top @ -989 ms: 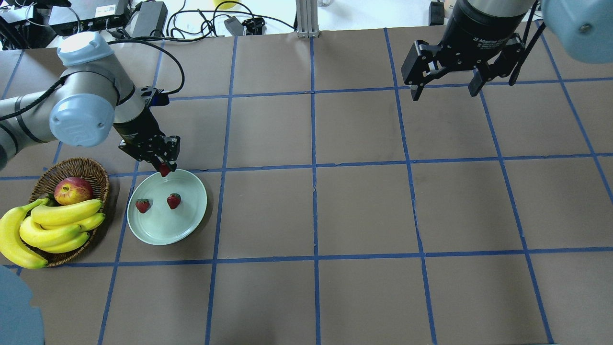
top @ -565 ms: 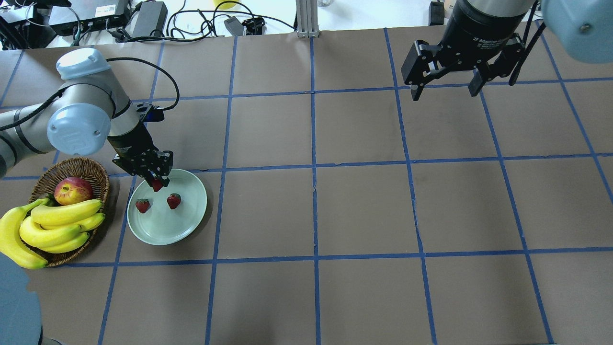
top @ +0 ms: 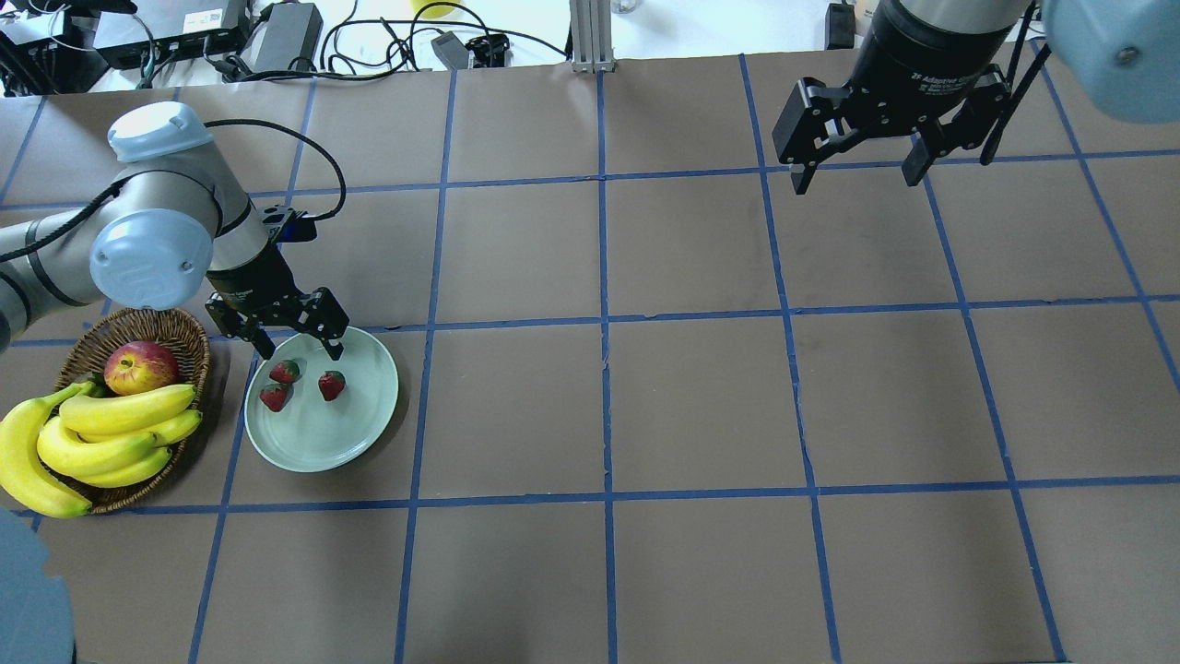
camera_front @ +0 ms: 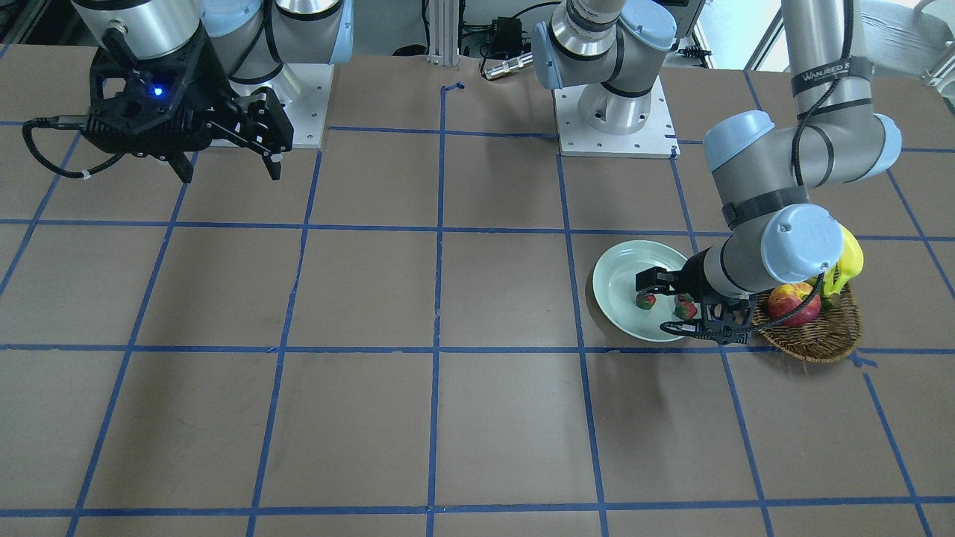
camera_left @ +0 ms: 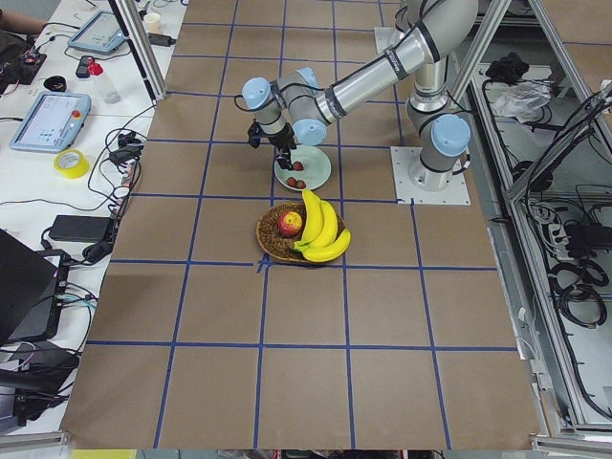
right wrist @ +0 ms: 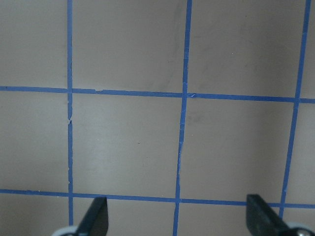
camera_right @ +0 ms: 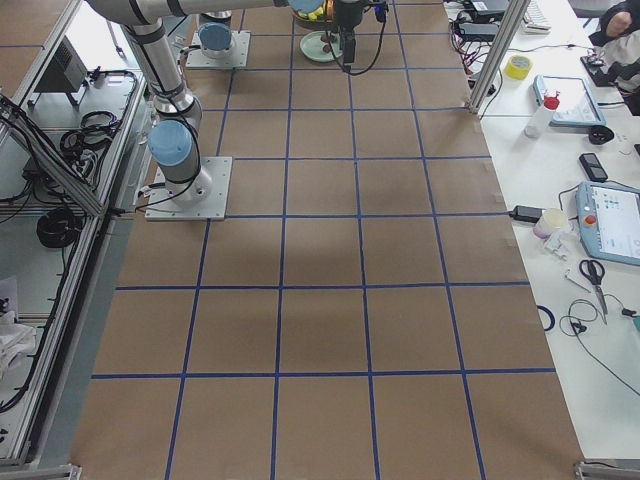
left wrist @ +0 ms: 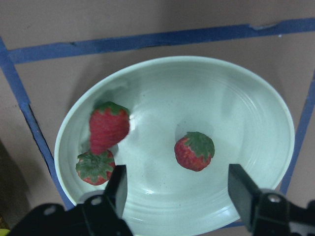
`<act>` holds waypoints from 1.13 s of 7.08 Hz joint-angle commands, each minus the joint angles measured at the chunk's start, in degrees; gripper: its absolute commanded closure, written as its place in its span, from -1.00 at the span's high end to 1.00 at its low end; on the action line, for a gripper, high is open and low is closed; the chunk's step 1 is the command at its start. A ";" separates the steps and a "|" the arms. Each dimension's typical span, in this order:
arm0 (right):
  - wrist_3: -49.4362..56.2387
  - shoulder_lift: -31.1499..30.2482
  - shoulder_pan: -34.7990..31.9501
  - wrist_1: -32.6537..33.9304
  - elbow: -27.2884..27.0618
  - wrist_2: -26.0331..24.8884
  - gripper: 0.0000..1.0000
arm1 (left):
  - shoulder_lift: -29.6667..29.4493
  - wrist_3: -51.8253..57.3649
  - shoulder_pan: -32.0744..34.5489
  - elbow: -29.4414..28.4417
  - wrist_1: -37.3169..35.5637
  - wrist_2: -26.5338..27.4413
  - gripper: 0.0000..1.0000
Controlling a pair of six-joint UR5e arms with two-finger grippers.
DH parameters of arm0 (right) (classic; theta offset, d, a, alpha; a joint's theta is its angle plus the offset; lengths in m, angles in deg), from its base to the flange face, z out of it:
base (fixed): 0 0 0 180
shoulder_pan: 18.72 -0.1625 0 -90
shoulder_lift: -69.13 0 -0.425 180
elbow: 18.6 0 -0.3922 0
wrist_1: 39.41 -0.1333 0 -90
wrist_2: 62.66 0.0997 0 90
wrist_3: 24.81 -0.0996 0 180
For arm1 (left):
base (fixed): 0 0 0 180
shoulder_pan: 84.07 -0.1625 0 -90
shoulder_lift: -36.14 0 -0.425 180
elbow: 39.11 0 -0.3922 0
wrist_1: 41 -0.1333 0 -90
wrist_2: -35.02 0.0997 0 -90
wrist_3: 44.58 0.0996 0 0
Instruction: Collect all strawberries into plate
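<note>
The pale mint-green plate point(top: 346, 435) sits at the left of the table, next to the basket. Three strawberries lie in it: two touching near its left rim point(top: 285, 371) point(top: 275, 397) and one nearer the middle point(top: 331, 385). My left gripper point(top: 301, 352) hangs open and empty just above the plate's far rim, its jaws wide apart. The left wrist view shows all three berries point(left wrist: 109, 129) point(left wrist: 95, 166) point(left wrist: 194, 151) on the plate point(left wrist: 236, 113), only one of them between my fingers point(left wrist: 118, 189). My right gripper point(top: 855, 180) is open and empty, high over the far right of the table.
A brown wicker basket point(top: 147, 318) holding a red-yellow apple point(top: 140, 366) and a bunch of bananas point(top: 101, 433) stands just left of the plate. Cables and boxes lie beyond the table's far edge.
My left gripper carried a strawberry over the plate, opened and let it go. The berry now lies beside the left one. The right arm has not moved.
</note>
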 commanded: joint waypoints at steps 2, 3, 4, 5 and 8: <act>0.00 0.00 0.00 0.00 0.00 0.07 1.00 | 6.07 -1.58 1.89 -12.36 11.25 -0.66 1.00; 0.00 0.00 0.00 0.00 0.00 0.07 1.00 | 9.40 -10.11 2.15 -15.97 13.66 -2.06 1.00; 0.00 0.00 0.00 0.00 0.00 0.07 1.00 | 12.22 -14.20 3.98 -17.14 14.29 -3.03 1.00; 0.00 0.00 0.00 0.00 0.00 0.07 1.00 | 14.16 -16.59 9.13 -17.32 14.38 -2.43 1.00; 0.00 0.00 0.00 0.00 0.00 0.07 1.00 | 16.02 -20.75 14.63 -16.71 14.30 -2.42 1.00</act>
